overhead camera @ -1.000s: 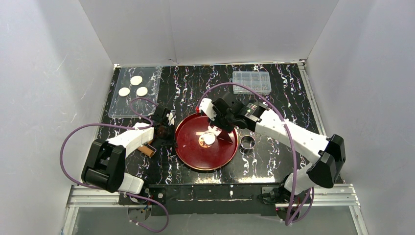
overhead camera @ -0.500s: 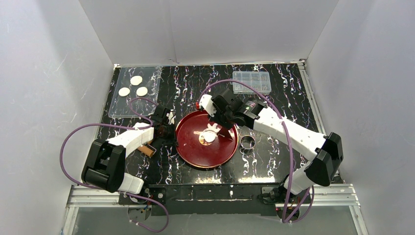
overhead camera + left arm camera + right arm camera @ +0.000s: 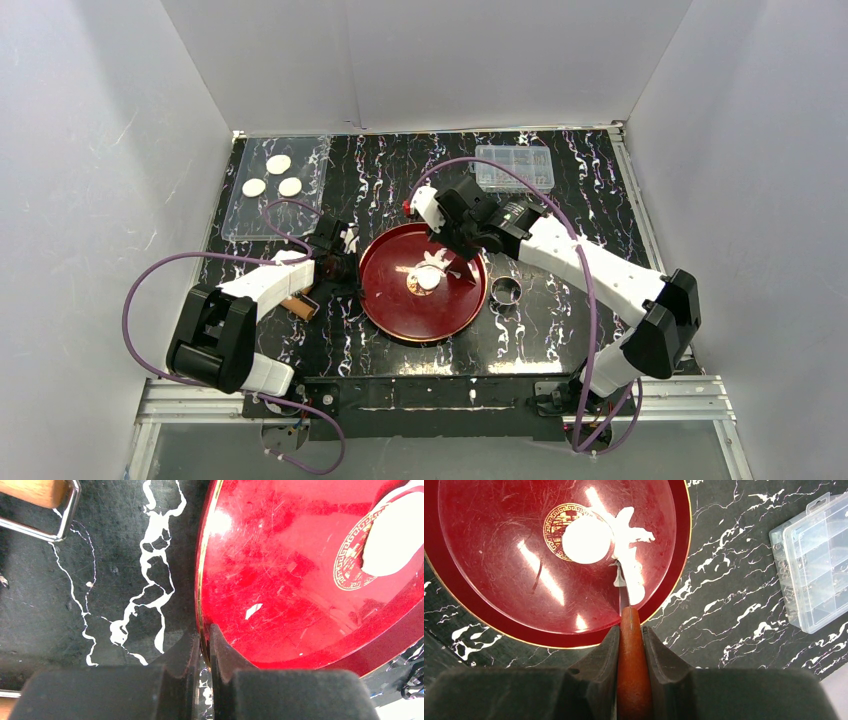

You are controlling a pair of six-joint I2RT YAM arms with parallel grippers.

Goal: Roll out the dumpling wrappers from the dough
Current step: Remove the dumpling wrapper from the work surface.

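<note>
Dough [image 3: 630, 527]: lying as a ragged white scrap on the red plate [image 3: 400, 312], touching the far side of a neat round disc [image 3: 585, 540] at the plate's middle. Working over a black marbled counter [image 3: 590, 200]. Bracing that plate with the left claw [image 3: 204, 642], pinching its left rim tight. Gripping a wooden-handled blade [image 3: 631, 675] in the right claw [image 3: 630, 630], narrow about the handle, and poking the tip into the scrap. Storing three finished wrappers [image 3: 279, 164] on the clear tray [image 3: 235, 225] at the far left corner. Leaving a metal ring [image 3: 507, 290] just right of the plate and a wooden roller [image 3: 300, 305] near the left claw. Judging progress as well along: three discs stored, a fourth seemingly cut, the scrap needing clearing or re-rolling. Differing from a second ago: showing the scrap, then hidden under the right claw, now drawn back toward the plate's far rim.
</note>
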